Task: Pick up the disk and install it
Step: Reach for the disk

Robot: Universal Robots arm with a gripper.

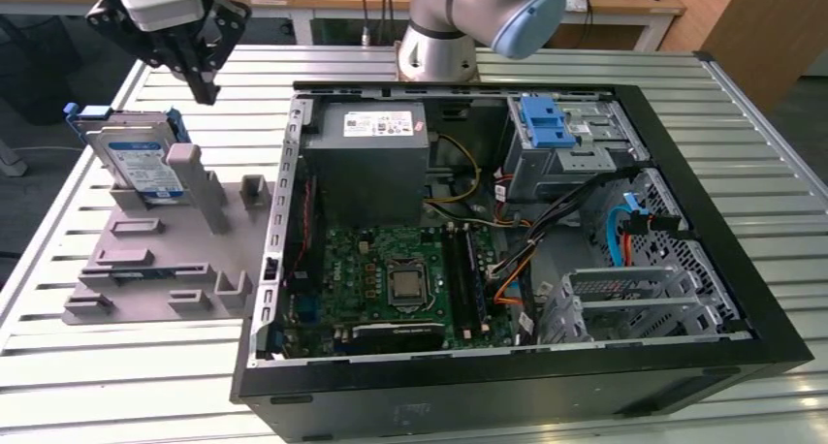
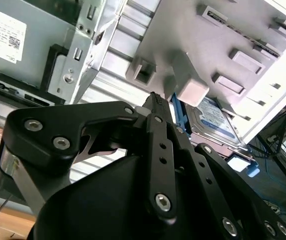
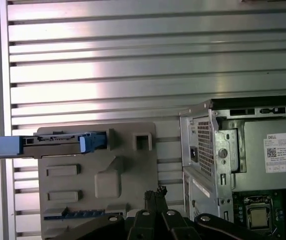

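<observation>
The disk (image 1: pixel 136 158) stands on edge at the far end of the grey holder block (image 1: pixel 155 260), leaning against one of the block's upright posts, with its blue carrier frame showing along the top edge. The gripper (image 1: pixel 204 95) hangs above the block, just beside the disk on the side toward the open computer case (image 1: pixel 518 221). Its fingers are drawn together to a point and it has hold of nothing. The step in hand looks like the approach for the pick. To do it well, the fingers would need to part wider than the disk's thin edge, which the first wrist view shows as a narrow strip (image 3: pixel 58 142) across the block's end. The gripper also sits off that strip and wants centring over it. A straight vertical line of travel, clear of the neighbouring post, would likely avoid tipping the disk or dragging the block across the surface (image 1: pixel 116 366).
</observation>
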